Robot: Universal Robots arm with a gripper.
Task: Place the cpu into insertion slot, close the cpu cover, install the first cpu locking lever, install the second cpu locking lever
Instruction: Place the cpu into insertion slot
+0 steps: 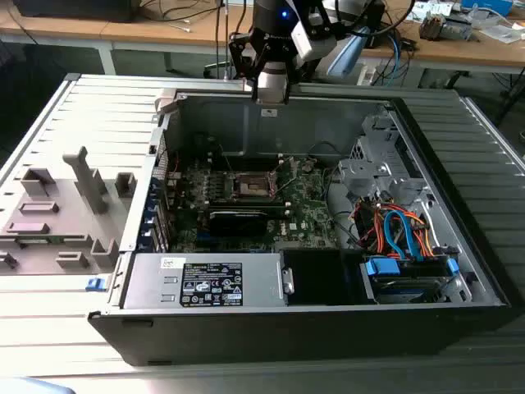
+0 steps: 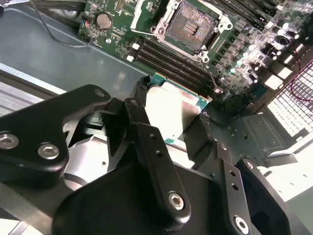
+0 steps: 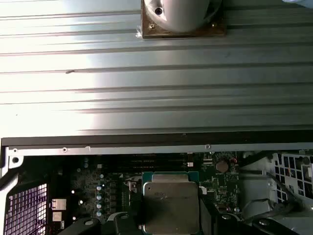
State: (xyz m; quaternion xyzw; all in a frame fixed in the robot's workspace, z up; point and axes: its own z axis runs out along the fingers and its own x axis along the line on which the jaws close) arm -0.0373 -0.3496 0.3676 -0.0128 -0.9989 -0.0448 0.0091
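My gripper (image 1: 271,90) hangs over the far wall of the open computer case, shut on the cpu (image 2: 171,113), a flat square chip with a silvery top and a green edge. In both wrist views the black fingers (image 2: 139,115) clamp the chip from two sides, and it (image 3: 170,205) sits level above the motherboard. The insertion slot (image 2: 193,27) lies uncovered on the green board, its dark brownish centre inside a silver rim, some way off from the chip. In the exterior view the slot (image 1: 250,185) is well below and nearer the camera than the gripper. A silver plate beside the slot, probably the cpu cover (image 2: 145,13), looks flipped open.
A long black card (image 1: 238,220) lies just in front of the slot. A grey power supply (image 1: 205,283) fills the case's near side, and a drive bay with blue and orange cables (image 1: 402,234) stands at the exterior view's right. A grey parts fixture (image 1: 66,213) rests outside the case.
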